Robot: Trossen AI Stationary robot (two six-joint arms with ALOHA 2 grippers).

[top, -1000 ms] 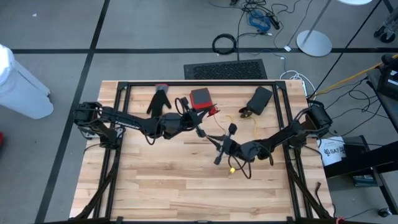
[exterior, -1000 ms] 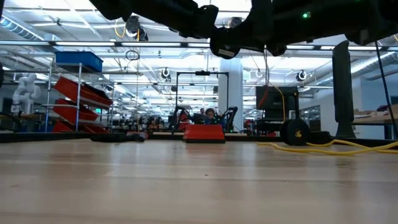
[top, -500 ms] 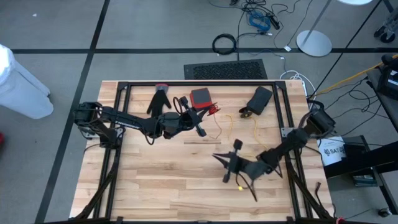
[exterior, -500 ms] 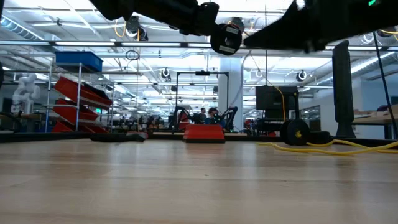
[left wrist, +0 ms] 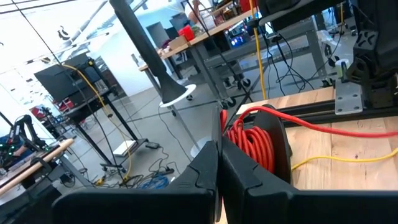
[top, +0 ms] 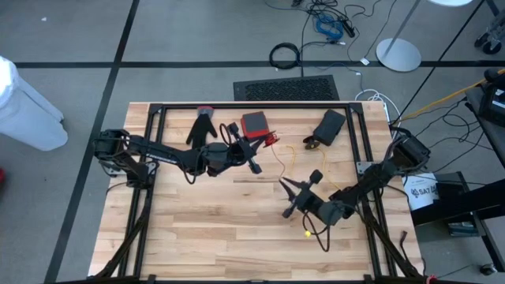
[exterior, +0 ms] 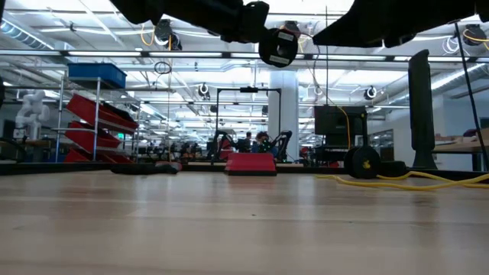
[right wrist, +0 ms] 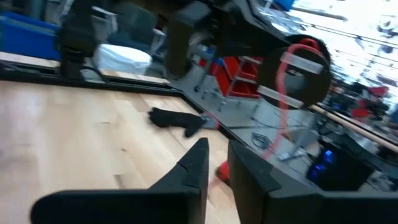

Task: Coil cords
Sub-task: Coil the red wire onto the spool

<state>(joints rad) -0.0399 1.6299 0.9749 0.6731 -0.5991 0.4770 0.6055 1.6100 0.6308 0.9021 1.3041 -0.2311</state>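
Observation:
A yellow cord (top: 322, 162) runs across the table from its far middle to under my right arm. A red cord is bunched in a coil (left wrist: 250, 142) beside the red box (top: 254, 124). My left gripper (left wrist: 219, 146) is shut at that coil, above the table's far middle. My right gripper (top: 284, 184) is raised over the table's middle, pointing toward the far left. Its fingers (right wrist: 194, 163) stand a narrow gap apart with nothing showing between them. My left gripper has the rim of the red cord's black spool at its fingertips, pinched between the two shut fingers, which reach level toward the table's right. The cord is slack: one strand trails to the right (left wrist: 348, 129) and another hangs down (right wrist: 283, 99). My right gripper: its fingers are well above the yellow cord and do not touch it.
A black glove (top: 203, 125) lies at the far left. A black case (top: 330, 125) and a small dark piece (top: 309, 143) lie at the far right. A black frame (top: 252, 106) rims the table. The near half of the wooden top shows bare boards (top: 221, 237).
My right gripper has swung toward the table's near and right edges, then a little back toward the far edge, turning as it went. The arm's own black cable loop and its yellow tag have gone along with it toward the near edge.

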